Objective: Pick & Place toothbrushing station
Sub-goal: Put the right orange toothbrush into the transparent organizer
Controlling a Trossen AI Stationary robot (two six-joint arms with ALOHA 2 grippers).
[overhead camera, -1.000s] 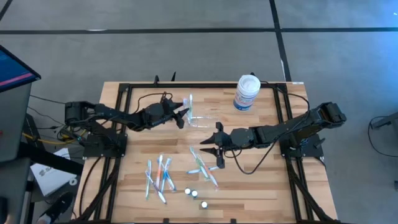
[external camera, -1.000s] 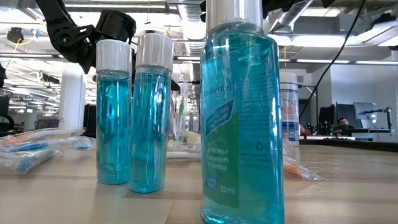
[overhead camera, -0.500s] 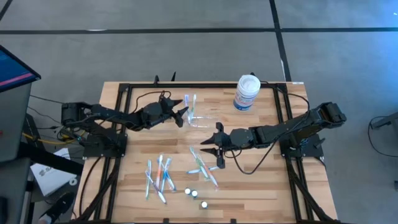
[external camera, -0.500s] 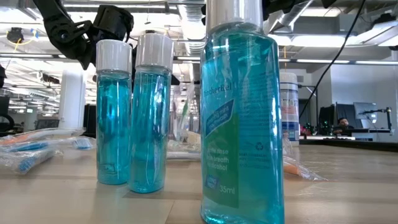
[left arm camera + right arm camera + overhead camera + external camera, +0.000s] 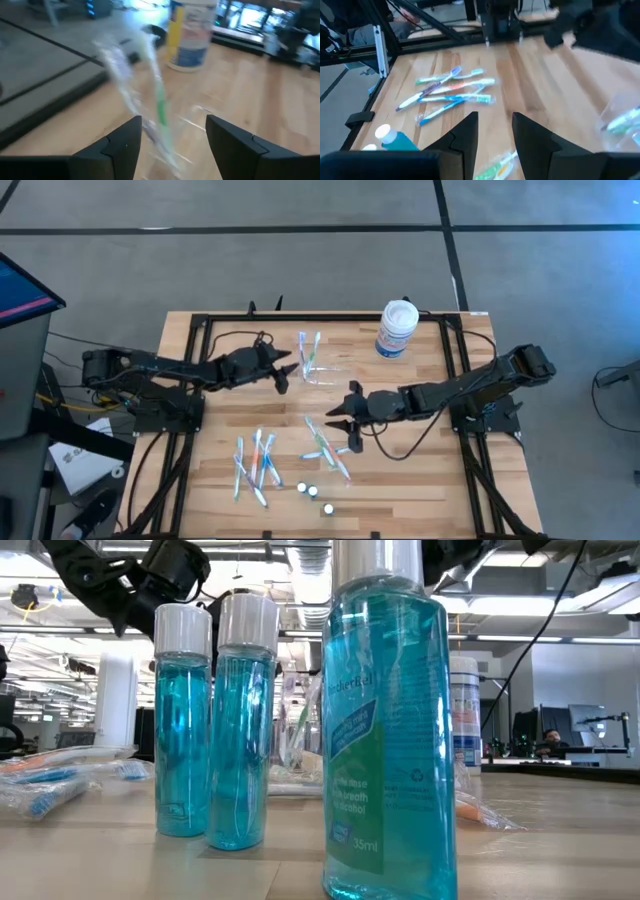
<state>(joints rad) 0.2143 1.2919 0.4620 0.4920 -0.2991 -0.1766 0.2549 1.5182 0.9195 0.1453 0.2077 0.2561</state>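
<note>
Toothbrushing station (image 5: 318,370) stands on the bench (image 5: 420,470), toward the far side, left gripper (image 5: 287,374) just beside it.

Clear and boxy, the station holds wrapped toothbrushes (image 5: 309,350) leaning upright; the white jar (image 5: 396,328) is well apart, toward the far right corner. The left gripper's fingers (image 5: 120,145) are spread apart, holding nothing. The right gripper (image 5: 349,423) hovers over loose toothbrushes (image 5: 325,445) at mid-bench, its fingers (image 5: 465,132) slightly apart with nothing between them. Three blue bottles (image 5: 385,720) stand near the front edge.
</note>
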